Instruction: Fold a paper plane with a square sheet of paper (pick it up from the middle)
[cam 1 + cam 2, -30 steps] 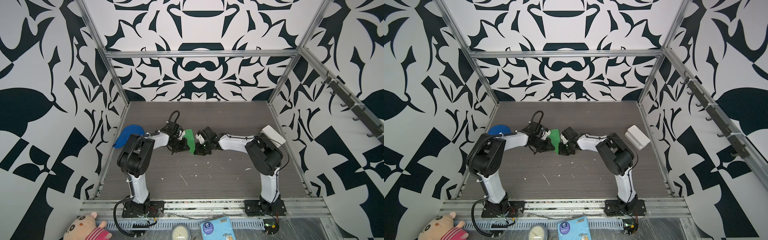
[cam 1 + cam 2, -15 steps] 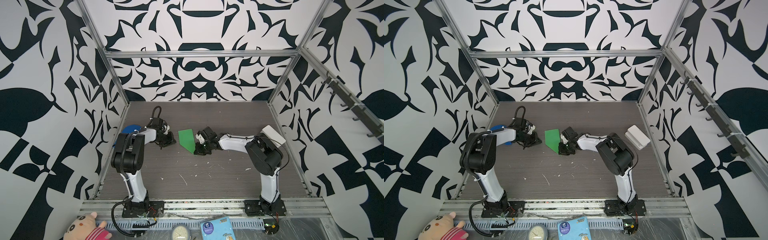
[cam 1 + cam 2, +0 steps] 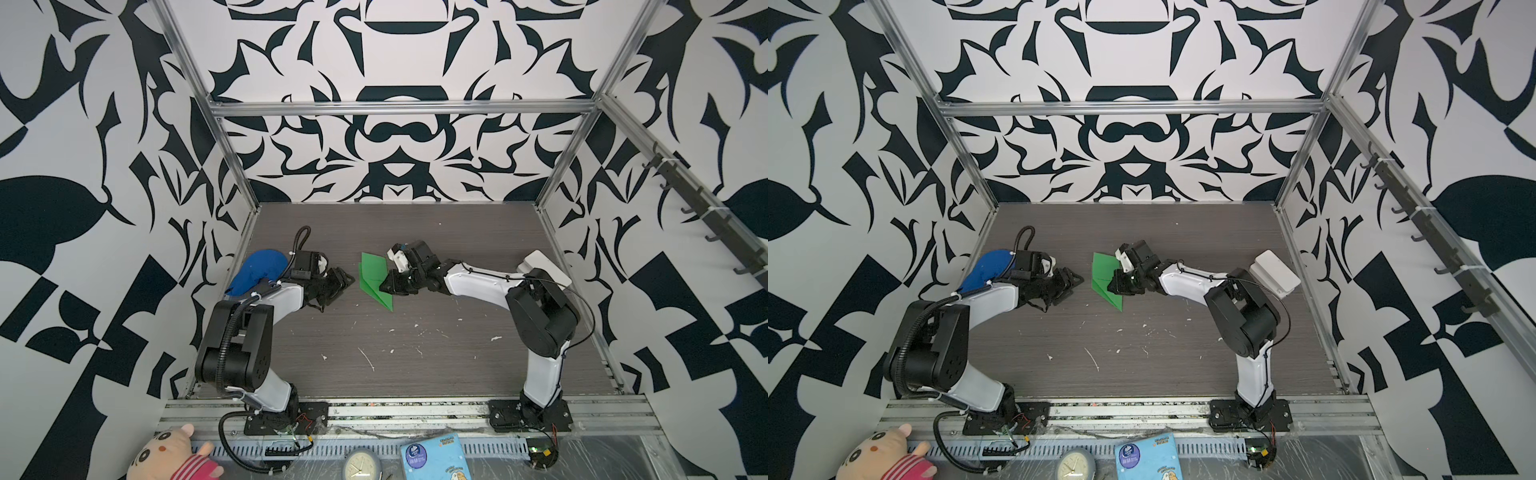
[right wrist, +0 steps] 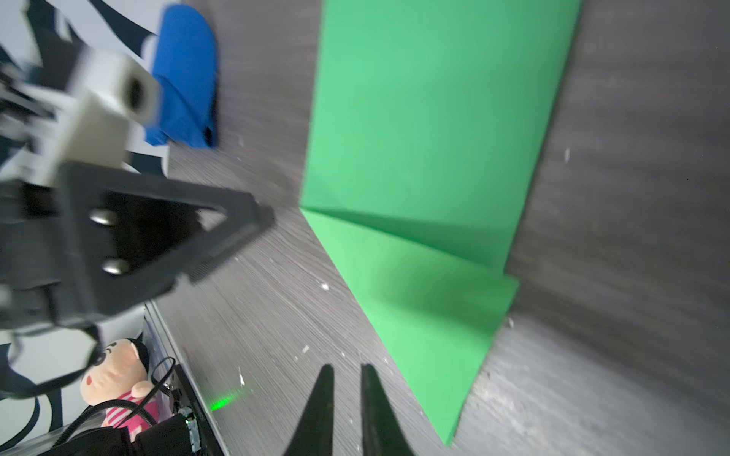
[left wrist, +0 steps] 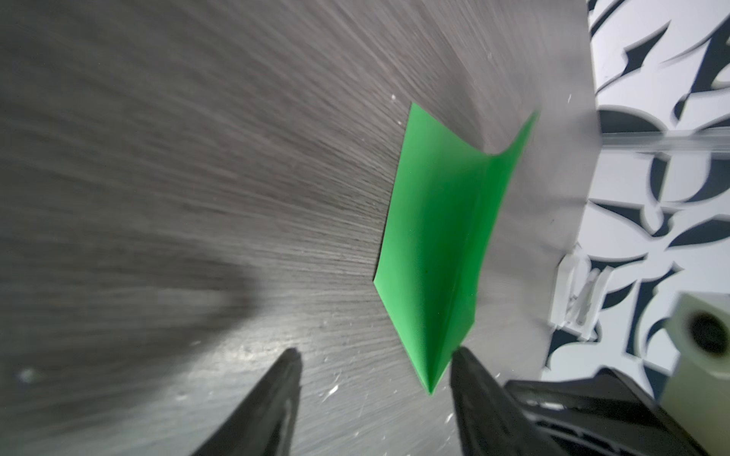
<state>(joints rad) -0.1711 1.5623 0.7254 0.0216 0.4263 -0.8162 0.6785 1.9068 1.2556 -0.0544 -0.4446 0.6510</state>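
The bright green paper lies on the table folded into a pointed plane shape, its tip toward the front. My left gripper stands open a short gap to the paper's left. In the left wrist view the paper shows ahead, its tip near one finger, nothing between the jaws. My right gripper is raised at the paper's right edge. Its jaws are a narrow gap apart and empty, with the paper beside them.
A blue cloth cap lies at the left wall behind my left arm. A white box sits at the right wall. Small white scraps litter the table's front half. A plush toy, clock and blue booklet lie beyond the front rail.
My left gripper let go of the paper, drew back to the left and opened wide. My right gripper's jaws parted slightly. The paper stays in the middle of the table.
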